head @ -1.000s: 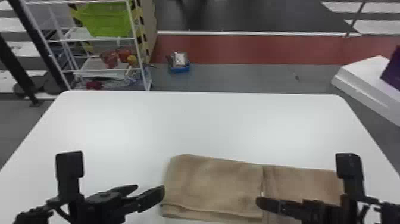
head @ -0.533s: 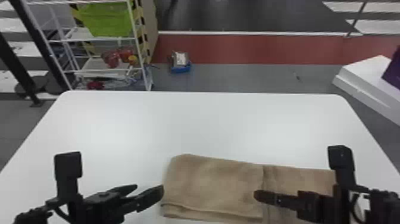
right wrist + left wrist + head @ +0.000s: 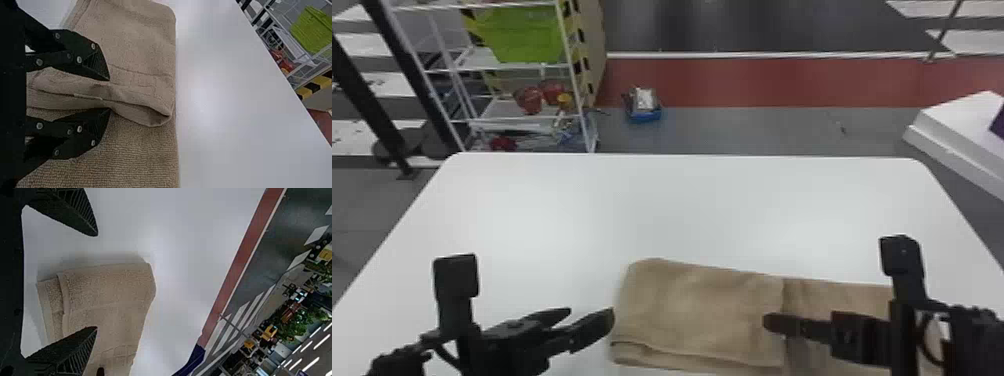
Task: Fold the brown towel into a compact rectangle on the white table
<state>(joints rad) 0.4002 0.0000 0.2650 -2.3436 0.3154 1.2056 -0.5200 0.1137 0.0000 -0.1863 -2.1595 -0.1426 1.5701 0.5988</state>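
Note:
The brown towel (image 3: 702, 315) lies on the white table (image 3: 682, 210), its left part folded over in layers and its flatter right part reaching under my right arm. Just off the towel's left end, my left gripper (image 3: 591, 320) stands open and empty; in the left wrist view, the left gripper (image 3: 95, 281) has its fingers spread above the folded towel (image 3: 113, 290). My right gripper (image 3: 772, 322) is at the fold edge near the towel's middle. In the right wrist view, the right gripper (image 3: 109, 94) is closing on the raised, bunched edge of the towel (image 3: 137, 43) between its fingertips.
Beyond the table's far edge stand a white wire shelf (image 3: 512, 67) with a green bin (image 3: 524, 32) and a small blue container (image 3: 644, 115) on the floor. A white block (image 3: 962, 135) is past the table's right side.
The wrist part of my right arm has shifted a little left and away, while its fingertip stays near the fold edge. My left arm and the towel look nearly the same.

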